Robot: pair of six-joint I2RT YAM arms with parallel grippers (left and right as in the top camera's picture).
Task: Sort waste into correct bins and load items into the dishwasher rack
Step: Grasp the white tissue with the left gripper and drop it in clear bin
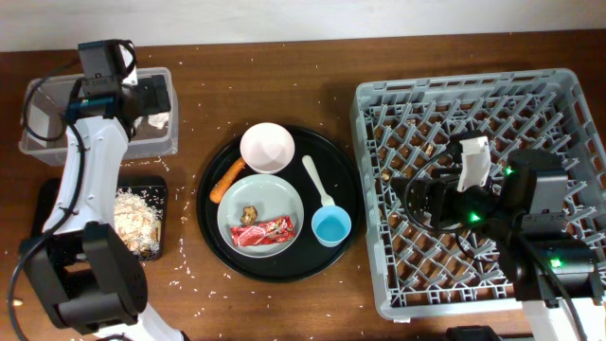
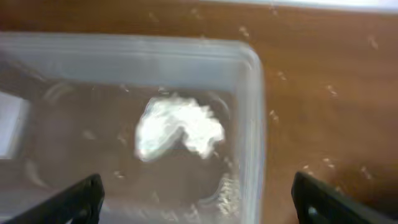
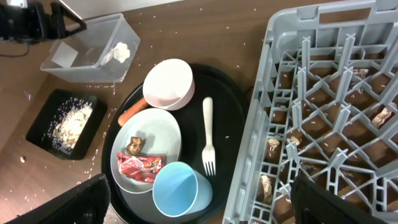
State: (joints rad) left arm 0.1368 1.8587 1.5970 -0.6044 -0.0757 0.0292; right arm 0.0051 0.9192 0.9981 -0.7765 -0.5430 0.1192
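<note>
My left claw point(image 2: 198, 190) wide open, empty, above tub point(image 2: 252, 124); tissue point(image 2: 179, 127) lies inside. My right claw point(image 3: 198, 186) open, empty. Risk: wrapper point(image 3: 140, 168) on plate point(image 3: 160, 132) may slip from a shallow pinch.

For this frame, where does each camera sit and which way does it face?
Overhead: fixed above, looking straight down; both arms show, left over the clear tub, right over the dishwasher rack.
Left wrist: looks down into the tub at the tissue; the left gripper shows open fingertips at the bottom corners.
Right wrist: over the rack's edge, facing the round black tray; the right gripper is open.
Shared: all three show the tissue in the tub.
</note>
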